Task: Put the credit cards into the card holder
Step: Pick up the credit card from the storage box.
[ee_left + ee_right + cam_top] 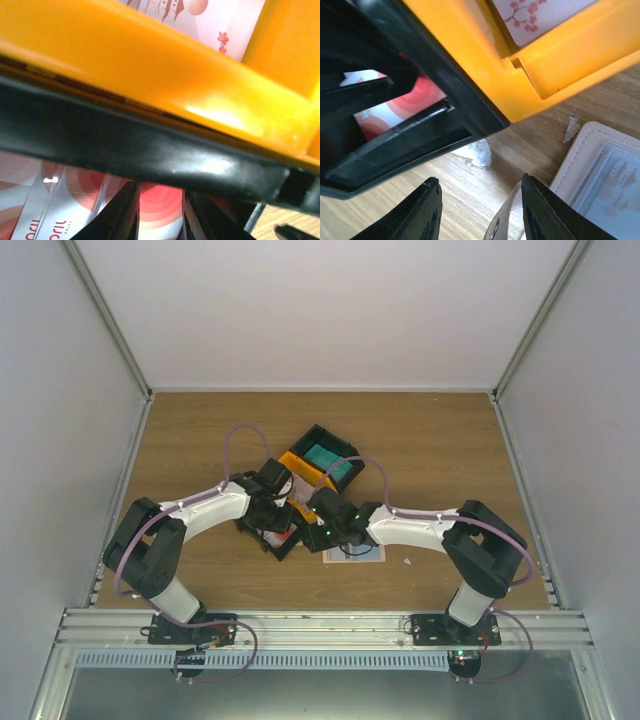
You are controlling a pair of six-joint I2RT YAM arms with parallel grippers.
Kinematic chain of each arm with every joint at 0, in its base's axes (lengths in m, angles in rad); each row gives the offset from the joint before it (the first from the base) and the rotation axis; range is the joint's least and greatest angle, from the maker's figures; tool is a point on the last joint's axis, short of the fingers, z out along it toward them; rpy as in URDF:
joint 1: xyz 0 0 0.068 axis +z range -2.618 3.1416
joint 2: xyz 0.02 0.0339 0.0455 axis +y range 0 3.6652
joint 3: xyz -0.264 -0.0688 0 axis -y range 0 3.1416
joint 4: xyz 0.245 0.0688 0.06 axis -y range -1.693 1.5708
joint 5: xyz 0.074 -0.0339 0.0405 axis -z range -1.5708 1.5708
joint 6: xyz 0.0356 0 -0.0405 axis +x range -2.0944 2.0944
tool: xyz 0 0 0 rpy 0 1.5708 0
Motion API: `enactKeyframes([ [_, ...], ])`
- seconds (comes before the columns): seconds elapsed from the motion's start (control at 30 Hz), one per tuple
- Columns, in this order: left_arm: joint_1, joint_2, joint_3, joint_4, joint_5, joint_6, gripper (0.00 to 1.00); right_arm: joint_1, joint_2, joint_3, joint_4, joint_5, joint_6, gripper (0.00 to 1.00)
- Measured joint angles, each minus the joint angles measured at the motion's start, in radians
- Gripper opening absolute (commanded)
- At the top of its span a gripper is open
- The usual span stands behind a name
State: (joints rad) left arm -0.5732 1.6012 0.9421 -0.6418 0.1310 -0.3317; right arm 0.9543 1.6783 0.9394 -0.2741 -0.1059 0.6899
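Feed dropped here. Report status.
Left gripper open, above red-blotched card in black tray. Right gripper open, straddling snap tab of card holder. Orange tray wall crowds both.

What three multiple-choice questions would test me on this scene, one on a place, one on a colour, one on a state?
1. Where is the teal-green card? A on a shelf; B in the far black tray; C in a drawer.
2. What colour is the middle tray? A orange; B blue; C white.
3. How is the card holder? A snapped shut; B standing upright; C lying open.
B: top view shows it inside that tray. A: both wrist views show orange walls. C: its pale pockets face up on the table.
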Motion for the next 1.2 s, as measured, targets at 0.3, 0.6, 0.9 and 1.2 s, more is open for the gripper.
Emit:
enactKeyframes([
  [0.3,0.0,-0.01,-0.013,-0.003,-0.049,-0.012,0.53,0.0,0.039,0.021,-0.01,-0.004,-0.005,0.44],
  [0.6,0.0,0.032,-0.003,0.013,-0.091,-0.017,0.42,0.0,0.054,0.031,-0.01,-0.008,-0.014,0.44],
  [0.9,0.0,0.022,-0.001,0.013,-0.05,-0.017,0.32,0.0,0.08,0.043,-0.011,-0.013,-0.025,0.44],
  [1.2,0.005,-0.102,-0.025,0.008,0.072,-0.016,0.3,0.0,0.086,0.044,-0.022,-0.025,-0.03,0.44],
])
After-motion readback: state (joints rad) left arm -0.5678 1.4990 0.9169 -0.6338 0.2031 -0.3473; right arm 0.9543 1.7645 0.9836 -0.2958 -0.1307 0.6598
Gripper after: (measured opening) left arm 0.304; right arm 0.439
